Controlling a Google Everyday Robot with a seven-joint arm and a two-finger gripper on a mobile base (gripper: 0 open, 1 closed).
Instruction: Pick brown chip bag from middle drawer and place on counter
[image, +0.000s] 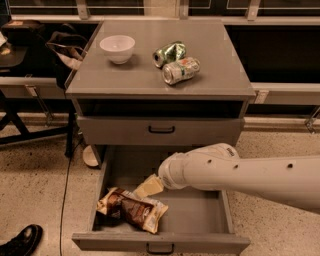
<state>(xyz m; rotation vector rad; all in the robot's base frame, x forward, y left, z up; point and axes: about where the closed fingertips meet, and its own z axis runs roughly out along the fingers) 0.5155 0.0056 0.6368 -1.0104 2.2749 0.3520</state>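
Brown chip bag (132, 210) in middle drawer (200, 217), gripper (149, 187) overlapping its edge

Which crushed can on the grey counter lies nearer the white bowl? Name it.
The crushed green can, farther back; the crushed silver can lies further right. The gripper hangs in the grey middle drawer, by the brown chip bag.
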